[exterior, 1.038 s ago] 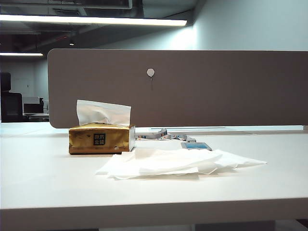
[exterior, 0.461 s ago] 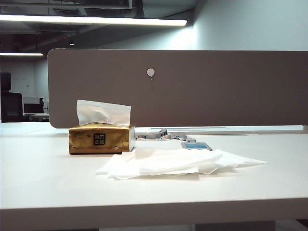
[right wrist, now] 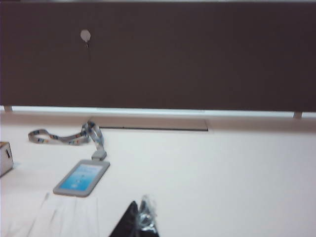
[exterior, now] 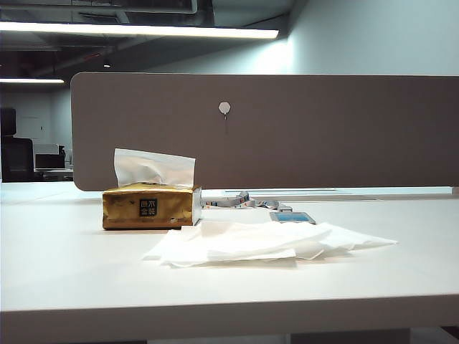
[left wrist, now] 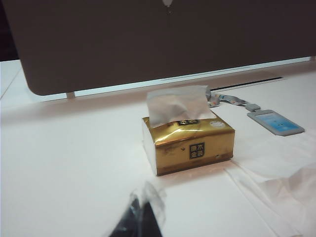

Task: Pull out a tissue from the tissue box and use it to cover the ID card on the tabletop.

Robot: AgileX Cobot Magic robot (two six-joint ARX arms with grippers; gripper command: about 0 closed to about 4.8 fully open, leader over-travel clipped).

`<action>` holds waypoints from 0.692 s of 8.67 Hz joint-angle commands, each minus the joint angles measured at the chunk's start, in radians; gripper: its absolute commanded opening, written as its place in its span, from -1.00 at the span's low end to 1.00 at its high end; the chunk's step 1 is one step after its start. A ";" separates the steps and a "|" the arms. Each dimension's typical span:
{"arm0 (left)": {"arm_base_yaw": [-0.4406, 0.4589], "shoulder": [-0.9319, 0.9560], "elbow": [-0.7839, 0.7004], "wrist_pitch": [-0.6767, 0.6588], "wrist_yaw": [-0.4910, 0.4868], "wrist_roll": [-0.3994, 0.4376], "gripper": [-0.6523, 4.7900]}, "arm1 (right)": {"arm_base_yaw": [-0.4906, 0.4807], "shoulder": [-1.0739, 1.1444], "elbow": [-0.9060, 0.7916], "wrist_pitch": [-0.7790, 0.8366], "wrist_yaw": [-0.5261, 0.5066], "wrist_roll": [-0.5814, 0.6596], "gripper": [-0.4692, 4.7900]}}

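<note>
While neither arm shows in the exterior view, each wrist view catches its own fingertips low over the near part of the tabletop (exterior: 64,265).

The left gripper (left wrist: 140,219) hangs short of the tissue box (exterior: 149,208), well apart from it; its dark tips seem pressed together, though blur leaves me unable to tell for sure.

The box lies toward the left of the worktop, midway back, label facing the front edge. The tissue (exterior: 154,167) stands upright from its top slot, untouched. It looks feather-light, limp and easy to tear, so I would pinch it near the upper edge, mid-width, and draw straight up; the light, shiny pack may lift or slide along with it.

A flat pile of white tissues (exterior: 265,242) spreads just right of the box, nearer the front edge.

Behind that pile lies the ID card (exterior: 292,217), uncovered, its lanyard (right wrist: 69,137) trailing toward the partition (exterior: 287,136).

The right gripper (right wrist: 139,219), tips closed on nothing, hovers short of the card, well away from it.
</note>
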 commanded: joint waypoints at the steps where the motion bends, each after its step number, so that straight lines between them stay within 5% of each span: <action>1: -0.001 0.001 0.004 0.038 0.016 -0.005 -0.78 | 0.000 -0.001 0.100 0.083 -0.111 -0.022 -0.84; 4: -0.001 0.001 0.004 0.042 0.016 -0.023 -0.78 | 0.001 0.061 0.255 0.052 -0.177 -0.046 -0.84; 6: -0.001 0.001 0.004 0.042 0.016 -0.023 -0.78 | 0.001 0.197 0.380 0.049 -0.336 -0.046 -0.84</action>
